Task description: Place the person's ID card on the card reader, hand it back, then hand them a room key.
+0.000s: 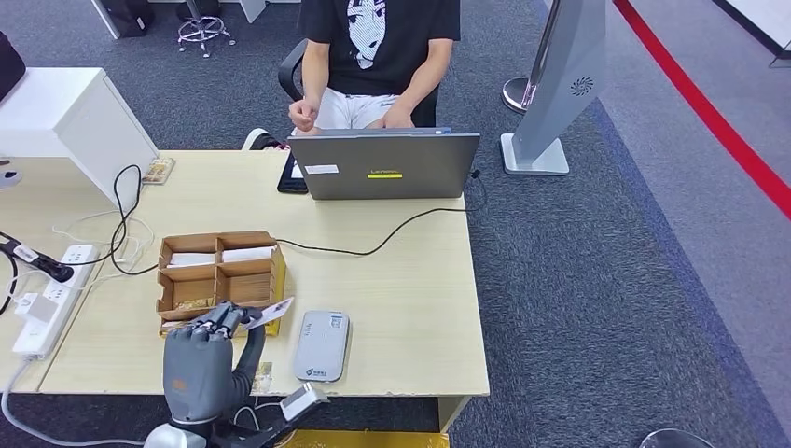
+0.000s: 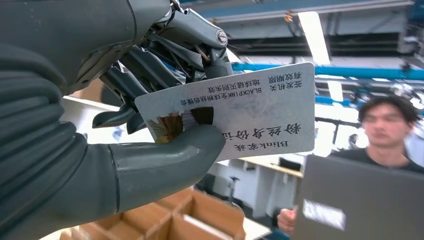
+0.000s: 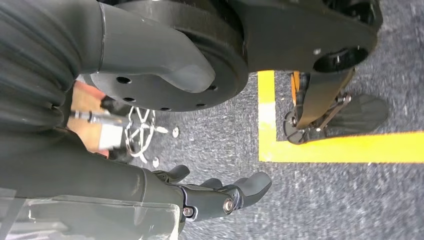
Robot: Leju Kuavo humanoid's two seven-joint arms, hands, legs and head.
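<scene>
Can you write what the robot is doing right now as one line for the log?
left hand: holds ID card | card reader: bare | right hand: holds nothing, hanging over the floor

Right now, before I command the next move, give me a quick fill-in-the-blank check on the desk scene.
1. The ID card is held by the robot's ____ hand.
2. The card reader on the table has ____ lying on it.
3. The person sits behind an open ____.
4. The right hand hangs down and holds ____.

Missing words: left; nothing; laptop; nothing.
</scene>
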